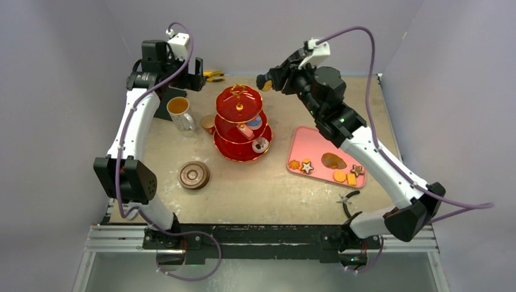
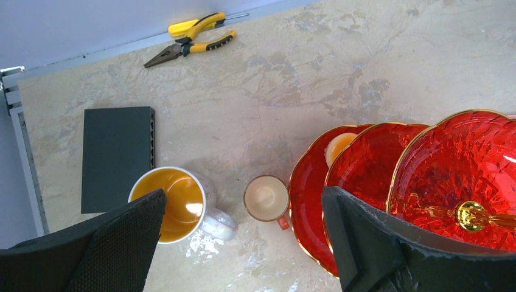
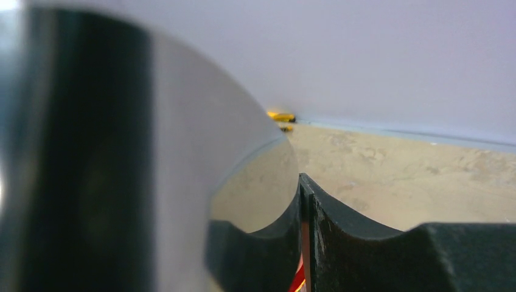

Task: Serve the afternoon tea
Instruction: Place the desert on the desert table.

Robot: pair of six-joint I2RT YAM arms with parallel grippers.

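Observation:
The red three-tier stand (image 1: 238, 102) with gold rims stands mid-table and holds a few pastries (image 1: 260, 145) on its lower tiers; it also shows in the left wrist view (image 2: 474, 164). The white mug with an amber inside (image 1: 179, 109) (image 2: 173, 204) and the small copper cup (image 1: 209, 123) (image 2: 266, 198) stand to its left. Stacked brown saucers (image 1: 194, 175) sit nearer the front. My left gripper (image 1: 196, 78) (image 2: 243, 243) is open and empty, high above the mug and cup. My right gripper (image 1: 264, 82) (image 3: 302, 182) is closed on something, raised behind the stand's top; a small brown spot shows at its tip.
A pink tray (image 1: 299, 139) with several biscuits (image 1: 333, 160) lies right of the stand. Black-handled pliers (image 1: 348, 202) lie at the front right. Yellow pliers (image 1: 213, 76) (image 2: 191, 38) lie by the back wall. A black box (image 2: 117, 155) sits behind the mug. A blurred grey shape (image 3: 122, 152) fills the right wrist view's left.

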